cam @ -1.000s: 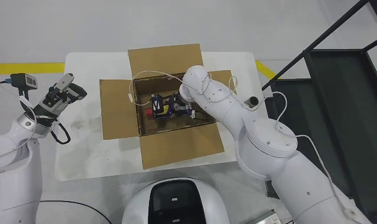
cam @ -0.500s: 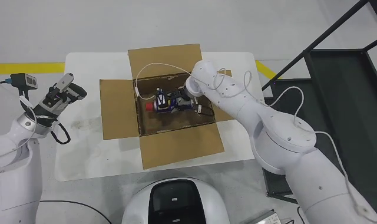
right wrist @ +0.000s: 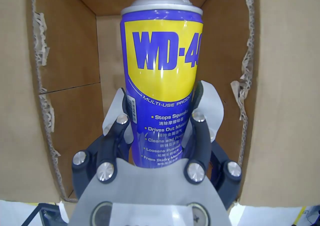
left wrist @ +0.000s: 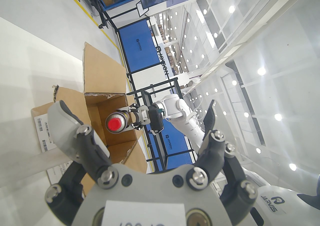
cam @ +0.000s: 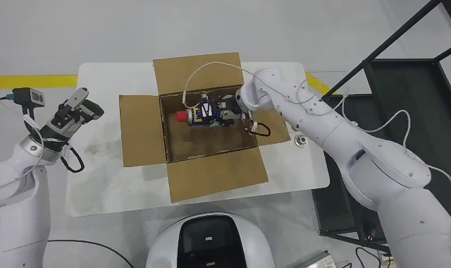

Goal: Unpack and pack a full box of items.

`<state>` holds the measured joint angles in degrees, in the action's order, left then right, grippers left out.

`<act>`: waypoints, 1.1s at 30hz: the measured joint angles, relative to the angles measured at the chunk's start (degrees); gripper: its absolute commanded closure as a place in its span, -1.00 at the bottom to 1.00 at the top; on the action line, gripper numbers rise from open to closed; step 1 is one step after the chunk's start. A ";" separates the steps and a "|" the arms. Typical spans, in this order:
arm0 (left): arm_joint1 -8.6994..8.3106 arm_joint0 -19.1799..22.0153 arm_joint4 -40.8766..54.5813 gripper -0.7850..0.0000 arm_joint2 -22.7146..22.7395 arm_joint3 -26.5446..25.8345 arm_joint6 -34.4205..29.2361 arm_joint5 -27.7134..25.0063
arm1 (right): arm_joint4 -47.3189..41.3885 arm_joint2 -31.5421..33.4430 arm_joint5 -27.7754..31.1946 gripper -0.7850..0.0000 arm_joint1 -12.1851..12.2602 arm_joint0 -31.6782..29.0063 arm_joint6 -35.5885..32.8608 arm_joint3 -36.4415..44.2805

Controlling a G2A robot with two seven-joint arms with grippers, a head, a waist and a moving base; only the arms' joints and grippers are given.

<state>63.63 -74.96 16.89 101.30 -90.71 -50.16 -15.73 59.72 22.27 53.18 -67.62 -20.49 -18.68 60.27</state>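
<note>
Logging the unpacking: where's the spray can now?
Top view: the spray can lies sideways in the right gripper over the open box, near its far wall, red cap pointing to the robot's left.

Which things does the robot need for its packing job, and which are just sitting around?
For the job:
- box
- spray can, held by the right gripper
- table under the box

Just sitting around:
- black metal frame beside the table
- yellow floor line
</note>
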 measured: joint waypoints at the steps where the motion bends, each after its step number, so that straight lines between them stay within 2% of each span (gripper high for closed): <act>1: 0.00 0.00 0.00 -1.00 0.00 0.00 0.00 0.00 | -0.10 1.81 -1.03 1.00 1.61 -1.60 -0.57 3.05; 7: 0.00 0.00 0.00 -1.00 0.00 0.00 0.00 0.00 | 2.49 17.51 -8.19 1.00 11.91 -16.91 -1.01 25.47; 9: 0.00 0.00 0.00 -1.00 0.00 0.00 0.00 0.00 | 4.01 23.22 -10.61 1.00 14.60 -23.40 -0.73 32.30; 13: 0.00 0.00 0.00 -1.00 0.00 0.00 0.00 0.00 | 7.08 32.57 -15.43 1.00 17.86 -34.53 3.10 40.78; 18: 0.00 0.00 0.00 -1.00 0.00 0.00 0.00 0.00 | 11.31 40.48 -18.75 1.00 19.69 -44.46 12.35 45.77; 33: 0.00 0.00 0.00 -1.00 0.00 0.00 0.00 0.00 | 11.26 40.46 -18.72 1.00 19.68 -44.32 12.09 45.72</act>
<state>63.63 -74.96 16.89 101.30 -90.71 -50.16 -15.73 70.98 62.73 34.46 -47.94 -64.81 -6.59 105.99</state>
